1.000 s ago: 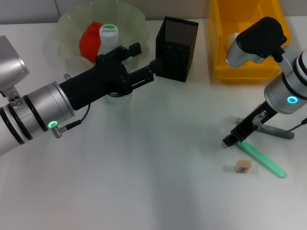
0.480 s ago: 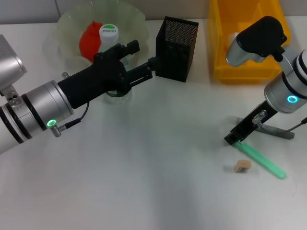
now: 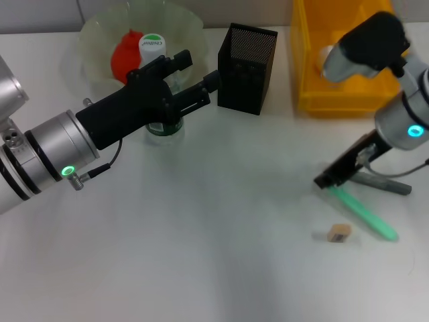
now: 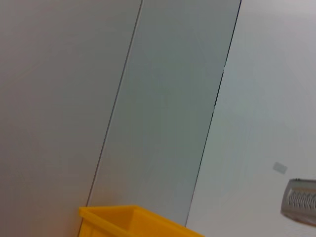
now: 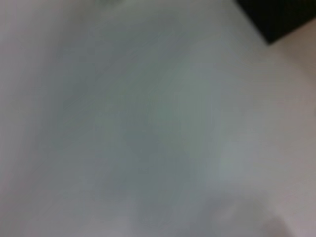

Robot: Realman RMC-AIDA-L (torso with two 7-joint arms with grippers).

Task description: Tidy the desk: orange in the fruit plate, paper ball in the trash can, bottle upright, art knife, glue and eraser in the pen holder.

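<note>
Two claws work your white bench (image 3: pixel 201 255): the left claw (image 3: pixel 191 84), fingers spread, brackets the upright clear plastic bottle (image 3: pixel 155 60) near the far-left corner; the right claw (image 3: pixel 335 176), closed, holds the slim green art knife (image 3: pixel 365 215). Beside it lies the tiny tan eraser (image 3: pixel 339 233): light, stiff; pinch its long sides.

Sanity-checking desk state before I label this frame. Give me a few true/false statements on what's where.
1. The orange lies in the fruit plate. True.
2. The bottle lies on its side. False: it stands upright, cap up.
3. The eraser is in the pen holder. False: it lies on the desk.
4. The left gripper is beside the bottle. True.
5. The right gripper is over the trash can. False: it is low, holding the green knife.
</note>
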